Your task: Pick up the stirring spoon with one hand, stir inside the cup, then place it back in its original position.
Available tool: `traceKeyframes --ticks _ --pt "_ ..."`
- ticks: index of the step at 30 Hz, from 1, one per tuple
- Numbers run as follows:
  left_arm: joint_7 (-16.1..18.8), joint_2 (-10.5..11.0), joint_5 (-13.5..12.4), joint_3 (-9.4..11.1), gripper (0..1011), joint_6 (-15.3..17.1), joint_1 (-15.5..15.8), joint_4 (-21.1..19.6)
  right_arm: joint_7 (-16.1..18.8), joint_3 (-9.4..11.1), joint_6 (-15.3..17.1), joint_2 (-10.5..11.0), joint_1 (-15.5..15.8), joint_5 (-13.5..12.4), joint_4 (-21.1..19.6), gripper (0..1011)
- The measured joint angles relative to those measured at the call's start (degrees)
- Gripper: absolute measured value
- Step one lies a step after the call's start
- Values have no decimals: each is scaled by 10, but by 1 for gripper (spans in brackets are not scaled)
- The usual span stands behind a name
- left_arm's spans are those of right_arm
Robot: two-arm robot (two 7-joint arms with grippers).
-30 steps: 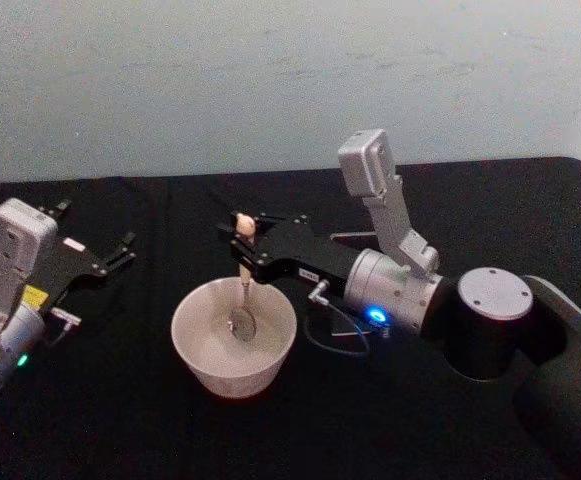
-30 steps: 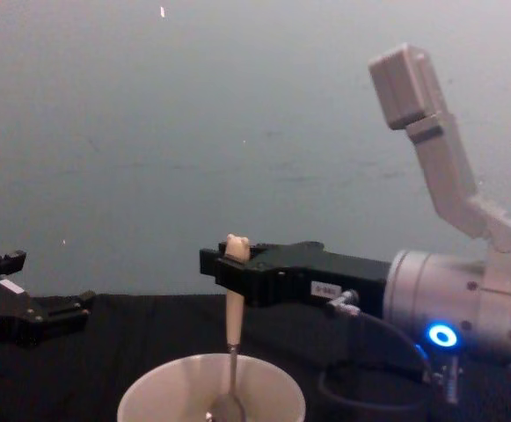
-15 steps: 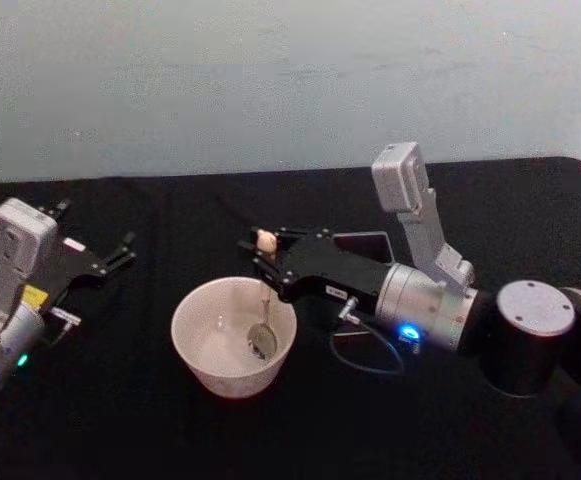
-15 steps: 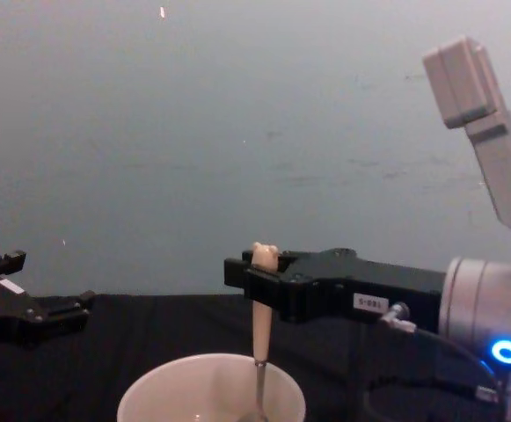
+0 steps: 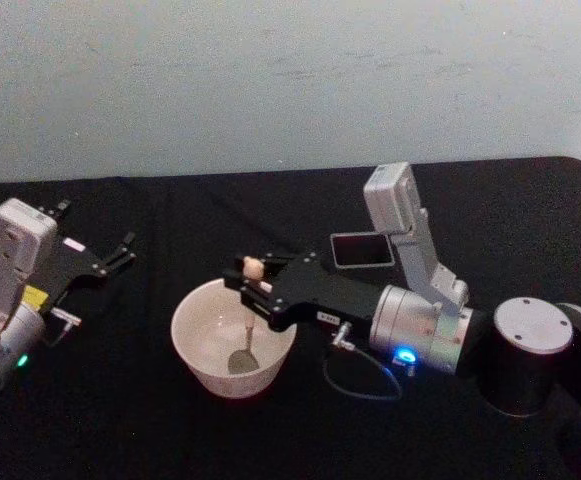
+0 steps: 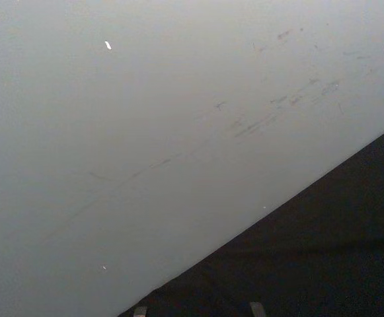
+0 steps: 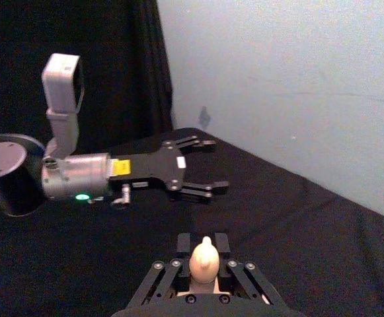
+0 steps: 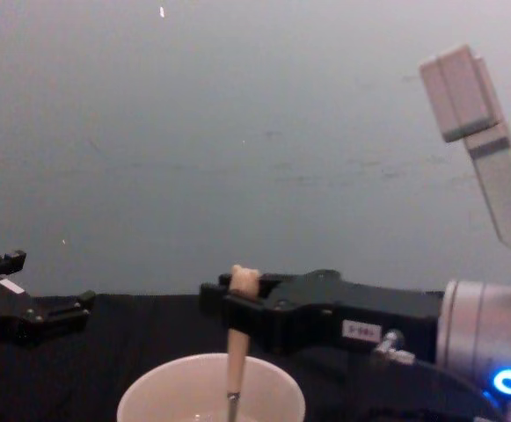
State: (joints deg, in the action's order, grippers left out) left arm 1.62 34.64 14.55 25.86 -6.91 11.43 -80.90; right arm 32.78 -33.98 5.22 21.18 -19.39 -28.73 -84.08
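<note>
The black table [image 5: 160, 440] is wide and dark. The right gripper [image 5: 253, 272] reaches out over its middle. The left gripper [image 5: 98, 228] sits far left, fingers spread wide, holding nothing. The wide round cream-white cup [image 5: 232, 382] stands under the right gripper. The small dark grey square holder [image 5: 362, 250] is behind it, apart from the cup. The slim spoon with a pale beige handle and bear-head knob [image 5: 249, 312] is pinched tight in the right gripper, its metal end down inside the cup.
</note>
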Motion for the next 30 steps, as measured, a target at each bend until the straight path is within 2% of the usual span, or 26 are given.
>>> traceKeyframes --ticks 3,13,22,30 --pt "0 0 0 0 1001 0 0 0 2 -10 0 -6 -3 1 2 215" --pt "0 0 0 0 1001 0 0 0 -2 -25 -5 -29 -21 6 23 215" --pt "0 0 0 0 1001 0 0 0 -14 -30 -12 -53 -42 18 59 215" --pt "0 0 0 0 1001 0 0 0 -24 -26 -20 -70 -57 32 96 215"
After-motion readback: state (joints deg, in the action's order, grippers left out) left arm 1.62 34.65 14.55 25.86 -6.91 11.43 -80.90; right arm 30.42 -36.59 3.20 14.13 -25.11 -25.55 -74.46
